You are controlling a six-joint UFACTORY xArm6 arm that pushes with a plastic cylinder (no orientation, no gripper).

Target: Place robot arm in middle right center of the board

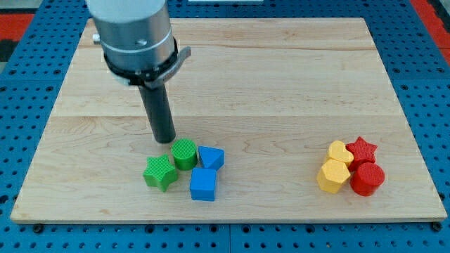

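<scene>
My tip (164, 140) rests on the wooden board (281, 84), left of centre, just above and to the left of the green cylinder (184, 154). Below it sit a green star (160, 173), a blue cube (204, 184) and a second blue block (211, 157), packed close together. At the view's lower right a yellow heart (340, 152), a yellow hexagonal block (332, 176), a red star (362, 150) and a red cylinder (367, 178) form a tight cluster. The tip is far to the left of that cluster.
The arm's grey body (133, 31) hangs over the board's upper left. A blue perforated table (429, 105) surrounds the board on all sides.
</scene>
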